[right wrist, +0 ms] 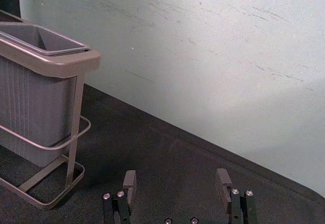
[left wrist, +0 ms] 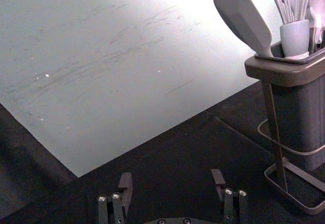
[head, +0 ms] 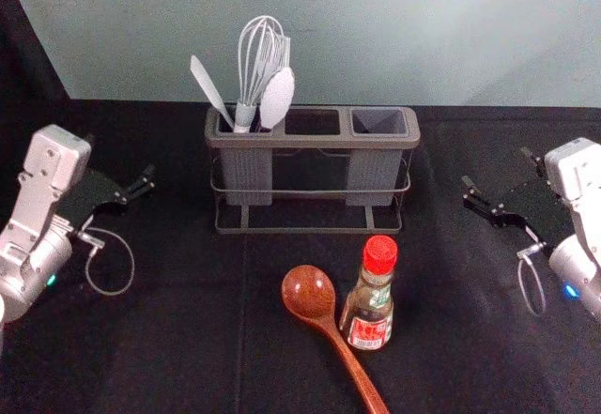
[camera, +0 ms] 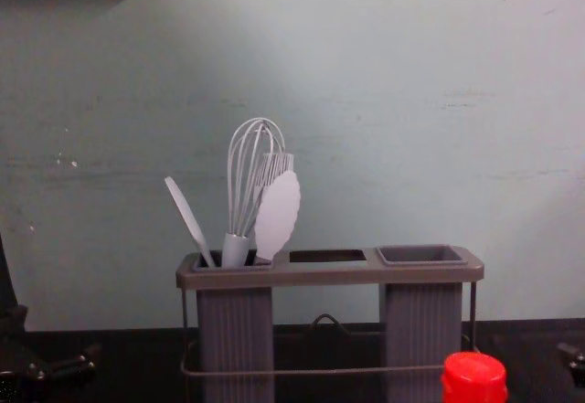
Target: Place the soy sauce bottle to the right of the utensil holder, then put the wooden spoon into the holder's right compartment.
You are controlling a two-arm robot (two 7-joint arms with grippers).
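Upright in front of the utensil holder [head: 315, 140] stands the soy sauce bottle [head: 368, 306] with its red cap, also low in the chest view [camera: 473, 380]. The wooden spoon [head: 308, 292] lies left of it, bowl toward the holder, handle slanting front-right. The holder's right compartment [head: 378, 123] is empty; its left one carries utensils. My left gripper [head: 120, 162] is left of the holder, and my right gripper [head: 498, 168] is to its right. In their wrist views the left gripper [left wrist: 171, 179] and right gripper [right wrist: 176, 179] are open, nothing between their fingers.
A whisk [camera: 235, 248], a white spatula [camera: 187, 220] and other pale utensils rise from the left compartment. Behind the dark-covered table [head: 169, 339] stands a pale wall [head: 423, 29]. A cable loops beneath each wrist.
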